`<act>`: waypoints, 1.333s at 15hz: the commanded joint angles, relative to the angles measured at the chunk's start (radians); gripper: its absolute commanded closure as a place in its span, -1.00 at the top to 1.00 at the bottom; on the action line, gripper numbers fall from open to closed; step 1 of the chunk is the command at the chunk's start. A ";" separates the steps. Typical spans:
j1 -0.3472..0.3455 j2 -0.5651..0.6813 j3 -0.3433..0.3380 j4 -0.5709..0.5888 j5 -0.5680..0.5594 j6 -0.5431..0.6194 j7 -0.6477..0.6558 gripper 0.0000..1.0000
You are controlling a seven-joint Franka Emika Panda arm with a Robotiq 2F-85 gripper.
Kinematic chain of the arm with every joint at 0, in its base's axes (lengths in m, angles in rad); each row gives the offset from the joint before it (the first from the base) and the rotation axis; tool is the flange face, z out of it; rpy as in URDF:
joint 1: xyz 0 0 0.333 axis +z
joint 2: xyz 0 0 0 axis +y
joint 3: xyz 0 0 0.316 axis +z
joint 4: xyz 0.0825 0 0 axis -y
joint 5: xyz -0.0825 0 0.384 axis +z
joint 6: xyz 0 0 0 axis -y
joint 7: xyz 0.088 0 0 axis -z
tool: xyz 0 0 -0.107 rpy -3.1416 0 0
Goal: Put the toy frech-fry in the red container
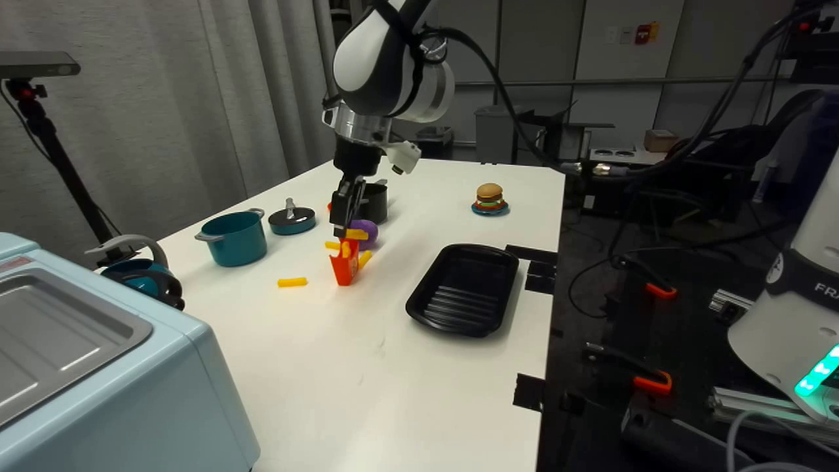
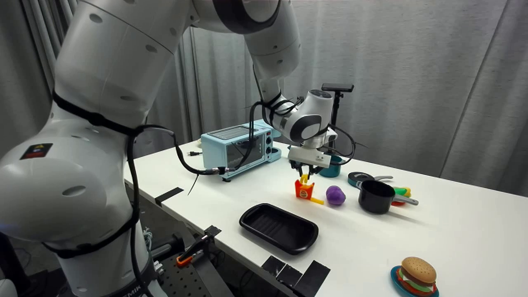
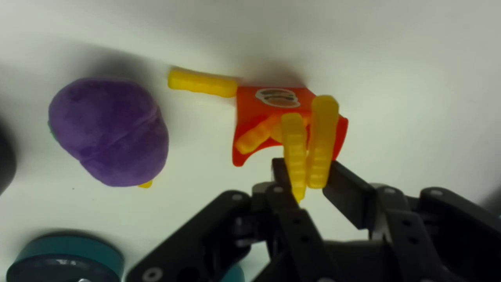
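Note:
The red container (image 1: 343, 269) is a small red fries carton standing upright on the table; it shows in the exterior view (image 2: 302, 193) and wrist view (image 3: 248, 105). A yellow fry (image 3: 254, 136) lies in its mouth. My gripper (image 3: 307, 172) is over the carton, shut on two toy french fries (image 3: 294, 150) held side by side between its fingertips. Their far ends overlap the carton's opening in the wrist view; I cannot tell how deep they reach. One fry (image 3: 202, 83) lies on the table against the carton. Another loose fry (image 1: 292, 282) lies farther off.
A purple toy (image 3: 107, 131) sits beside the carton, with a black pot (image 2: 376, 197) beyond it. A black tray (image 1: 464, 288) lies near the table edge. A teal pot (image 1: 234, 239), a lid (image 1: 292, 219), a toy burger (image 1: 489, 198) and a blue toaster oven (image 2: 237, 144) stand around.

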 commanded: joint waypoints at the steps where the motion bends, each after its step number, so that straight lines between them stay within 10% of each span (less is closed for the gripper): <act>1: -0.072 -0.010 0.086 -0.023 0.104 0.049 -0.086 -0.85; 8: -0.146 0.032 0.201 -0.102 0.174 0.203 -0.172 -0.85; 20: -0.323 0.158 0.311 -0.021 -0.054 0.287 -0.121 -0.85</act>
